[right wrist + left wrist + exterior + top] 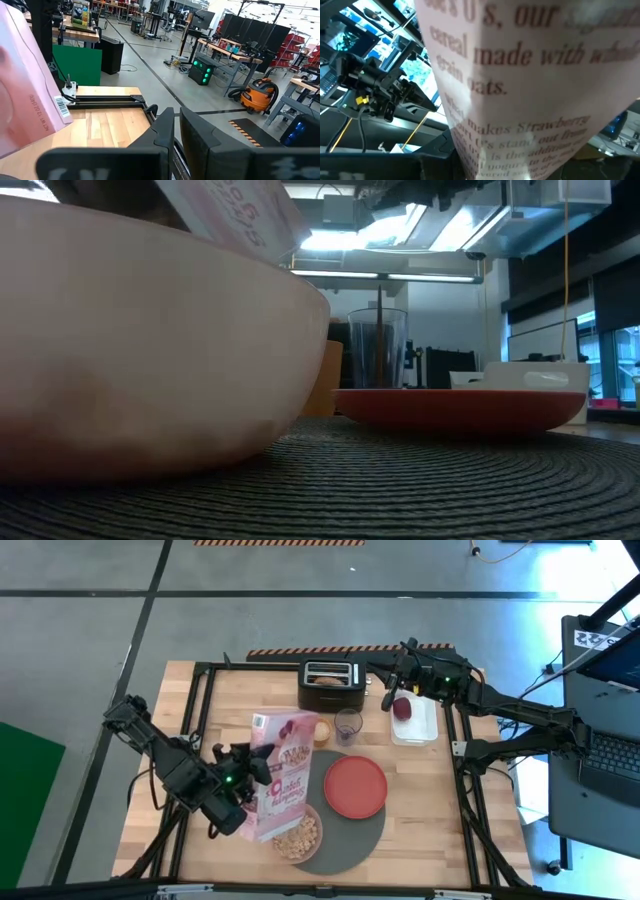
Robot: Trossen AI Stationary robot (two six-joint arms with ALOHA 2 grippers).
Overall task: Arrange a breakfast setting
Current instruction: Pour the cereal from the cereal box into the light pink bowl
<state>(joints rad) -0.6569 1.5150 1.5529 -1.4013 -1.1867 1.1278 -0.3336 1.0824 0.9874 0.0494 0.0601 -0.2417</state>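
My left gripper (247, 770) grips a pink cereal box (283, 775), which slants above the pale bowl (298, 835) of tan cereal; the box also shows in the low view (240, 215). The bowl and the red plate (355, 786) rest on the dark-grey mat (345, 840). My right gripper (391, 697) hovers shut and empty at the far right, beside the dark-red fruit (402, 708) on a white tray (425, 730). A tan piece (323, 680) sits in the toaster's slot. The spoon is out of view. My left gripper holds the cereal box by its long side, about mid-length (262, 772), coming level from the table's left. The box hides the fingers in the wrist view (530, 90). The box is lifted clear and tilted, its near end (278, 830) over the bowl's left rim.
A black toaster (330, 685) stands at the far edge. A clear glass (348, 725) and a tan cup (322, 730) stand between toaster and plate. Bare wood lies at the near right (430, 830).
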